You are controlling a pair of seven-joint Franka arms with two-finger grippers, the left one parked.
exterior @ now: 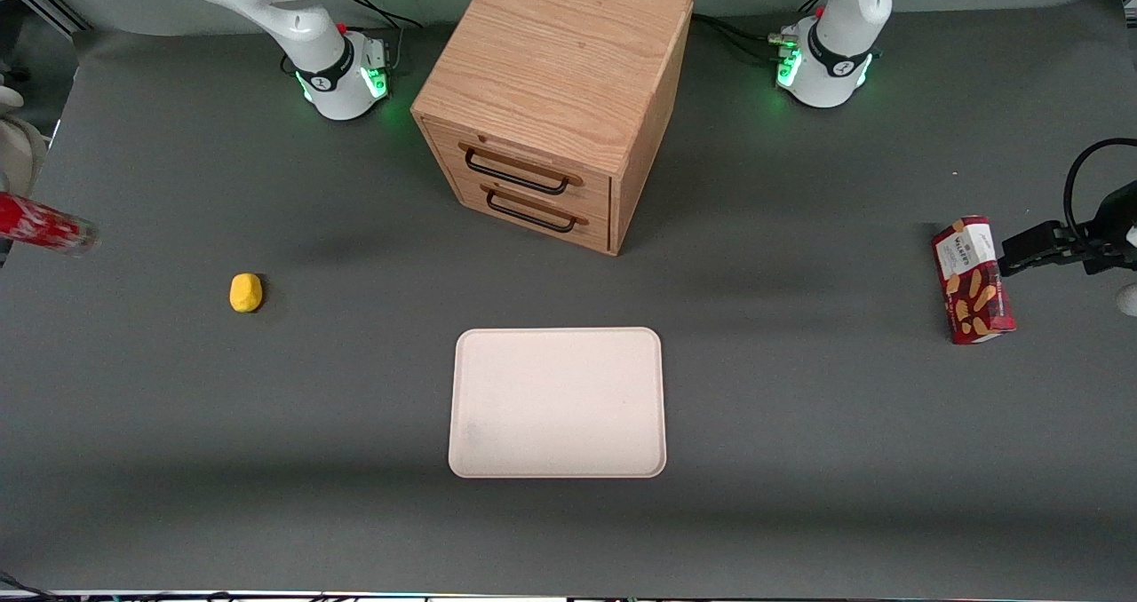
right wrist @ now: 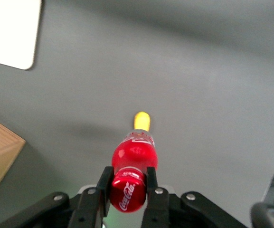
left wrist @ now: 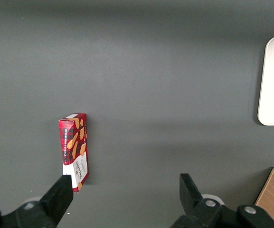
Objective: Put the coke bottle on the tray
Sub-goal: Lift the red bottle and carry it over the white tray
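My right gripper (right wrist: 127, 183) is shut on the coke bottle (right wrist: 133, 156), with its two black fingers (right wrist: 104, 183) clamped on the neck just under the red cap. In the front view only the bottle's red body and clear base (exterior: 44, 223) show, held in the air at the working arm's end of the table; the gripper itself is out of that frame. The cream-pink tray (exterior: 558, 402) lies flat near the front camera, in front of the cabinet, with nothing on it. A corner of the tray (right wrist: 11, 31) shows in the right wrist view.
A wooden two-drawer cabinet (exterior: 555, 96) stands mid-table. A yellow lump (exterior: 246, 292) lies between the held bottle and the tray, and shows under the bottle in the right wrist view (right wrist: 142, 120). A dark red snack box (exterior: 973, 280) lies at the parked arm's end.
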